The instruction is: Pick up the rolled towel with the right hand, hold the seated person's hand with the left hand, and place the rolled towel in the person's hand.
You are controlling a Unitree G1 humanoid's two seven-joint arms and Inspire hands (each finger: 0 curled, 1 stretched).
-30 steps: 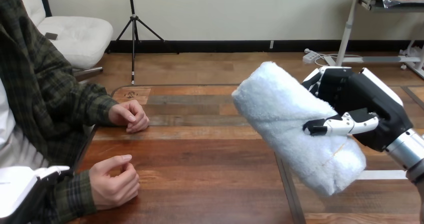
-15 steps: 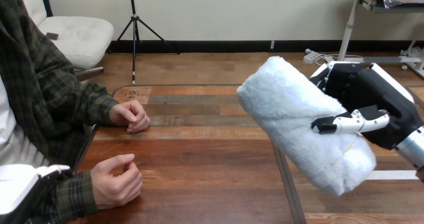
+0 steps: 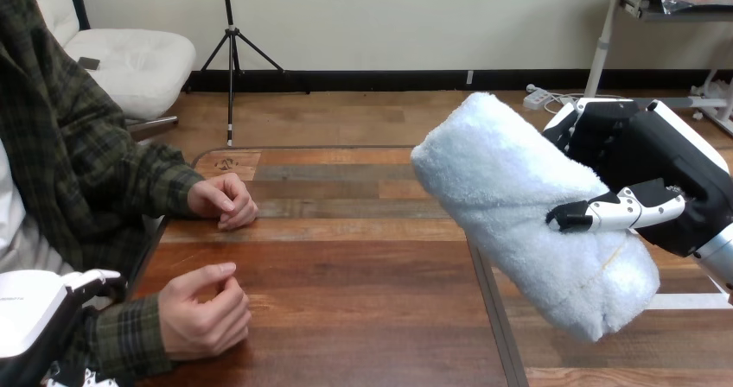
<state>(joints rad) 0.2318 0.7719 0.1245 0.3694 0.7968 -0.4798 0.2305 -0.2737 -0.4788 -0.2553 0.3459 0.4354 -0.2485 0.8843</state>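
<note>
The fingers (image 3: 577,136) and thumb of the right hand (image 3: 657,171) are wrapping the rolled towel (image 3: 527,214), holding it tilted in the air over the tabletop (image 3: 363,275) at the right. At the near left corner, the left hand (image 3: 30,314) is waiting apart from the person's nearer hand (image 3: 206,318), which is lying loosely curled. The left hand is probably needing to cup it gently from below first. The person's farther hand (image 3: 223,201) is resting beyond.

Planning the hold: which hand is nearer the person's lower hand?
Left hand, just left of the person's lower hand. Right hand is far right, gripping the rolled towel.
</note>
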